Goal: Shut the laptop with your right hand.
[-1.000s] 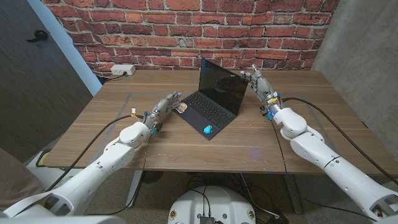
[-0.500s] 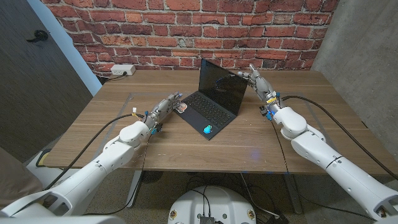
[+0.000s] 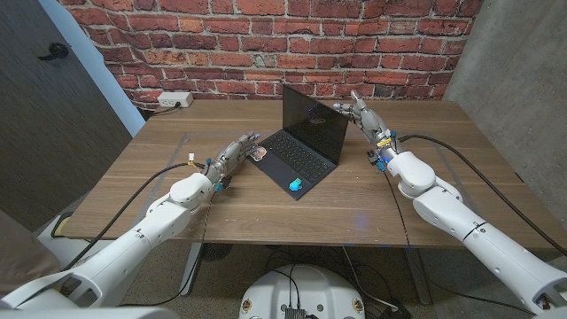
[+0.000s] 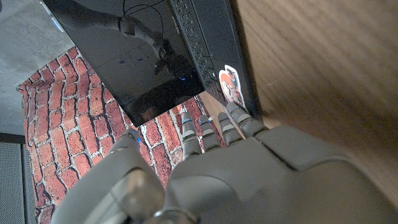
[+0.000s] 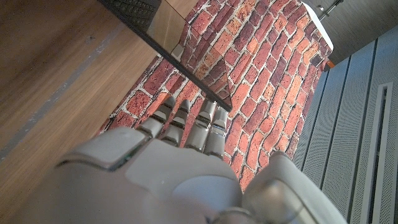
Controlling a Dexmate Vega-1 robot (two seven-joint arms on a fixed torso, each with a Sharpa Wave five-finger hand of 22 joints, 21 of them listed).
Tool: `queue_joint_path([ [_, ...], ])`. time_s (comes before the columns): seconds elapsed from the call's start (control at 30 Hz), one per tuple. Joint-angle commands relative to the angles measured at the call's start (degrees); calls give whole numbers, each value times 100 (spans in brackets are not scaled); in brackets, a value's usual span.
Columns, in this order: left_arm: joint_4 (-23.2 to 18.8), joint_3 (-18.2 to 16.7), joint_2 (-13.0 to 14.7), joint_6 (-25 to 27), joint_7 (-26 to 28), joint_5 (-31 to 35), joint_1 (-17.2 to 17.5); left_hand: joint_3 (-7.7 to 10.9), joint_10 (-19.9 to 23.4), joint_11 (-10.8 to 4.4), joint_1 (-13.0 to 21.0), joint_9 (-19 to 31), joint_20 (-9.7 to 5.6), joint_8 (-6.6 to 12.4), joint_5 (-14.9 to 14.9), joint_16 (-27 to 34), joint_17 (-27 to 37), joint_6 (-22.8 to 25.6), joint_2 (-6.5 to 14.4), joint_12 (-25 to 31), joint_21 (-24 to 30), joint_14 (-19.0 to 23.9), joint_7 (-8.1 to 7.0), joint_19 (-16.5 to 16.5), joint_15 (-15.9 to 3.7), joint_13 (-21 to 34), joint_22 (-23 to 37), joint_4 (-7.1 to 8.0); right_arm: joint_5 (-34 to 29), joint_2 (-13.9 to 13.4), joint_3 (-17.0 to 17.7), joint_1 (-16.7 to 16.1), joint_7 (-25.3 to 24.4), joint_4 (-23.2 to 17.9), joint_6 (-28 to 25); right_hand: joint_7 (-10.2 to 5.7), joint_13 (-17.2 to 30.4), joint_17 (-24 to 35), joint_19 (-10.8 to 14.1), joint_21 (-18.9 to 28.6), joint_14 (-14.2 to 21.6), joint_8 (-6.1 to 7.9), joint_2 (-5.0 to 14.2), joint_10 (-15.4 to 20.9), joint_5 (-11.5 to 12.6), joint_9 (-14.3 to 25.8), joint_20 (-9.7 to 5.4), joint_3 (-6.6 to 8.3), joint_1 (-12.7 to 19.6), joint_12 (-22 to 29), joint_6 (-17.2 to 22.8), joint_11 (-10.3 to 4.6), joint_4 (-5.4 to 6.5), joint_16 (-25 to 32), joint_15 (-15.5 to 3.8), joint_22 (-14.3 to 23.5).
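Brick-backed wooden table [image 3: 266,199] carries the open laptop [image 3: 304,142] at centre; right robot hand [image 3: 359,113], fingers extended together, touches its screen's upper corner, while left robot hand [image 3: 237,151], fingers straight, rests beside its base.

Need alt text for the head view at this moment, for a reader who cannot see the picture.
An open black laptop stands on a wooden table before a brick wall, with the robot's right hand at the upper right edge of its screen. The left hand reaches to the laptop's left front corner, beside a round sticker.
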Motion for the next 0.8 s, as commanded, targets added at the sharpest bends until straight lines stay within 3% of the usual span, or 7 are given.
queue_joint_path([
  [0.03, 50, 22, -2, 44, -18, 1, -30, 14, -24, 2, 24, 15, -14, -12, 21, -9, 28, -15, 17, -18, -8, -1, -10, -44, -319, 10, 19, -4, 19, -180, -111, 125, 446, -97, -24, 16, 9, 21, 121, 48, 110, 66, 54, 260, 24, 33, -22, -41, -8, 92, 231, 42, -19, 31, -322, 47],
  [0.13, 51, 27, -8, 40, -24, 2, -35, 17, -33, 5, 27, 15, -26, -17, 21, -9, 28, -26, 23, -19, -10, -5, -9, -57, -316, 10, 20, -4, 53, -189, -129, 128, 514, -132, -31, -12, 9, 22, 105, 38, 162, 92, 55, 389, 25, 33, -32, -49, -9, 122, 346, -37, -19, 22, -353, 58],
  [0.8, -115, 4, 41, 50, 77, 15, 92, 42, -49, 13, 67, 14, -172, -13, 18, 2, 22, 9, 64, -10, 6, -5, 48, -71, -330, 9, 21, -24, 246, -258, -348, 156, 1059, -264, -69, 29, 10, 16, 97, 7, 213, 129, 69, 730, 34, 33, -216, -77, -7, 171, 640, -33, -20, -58, -350, 65],
])
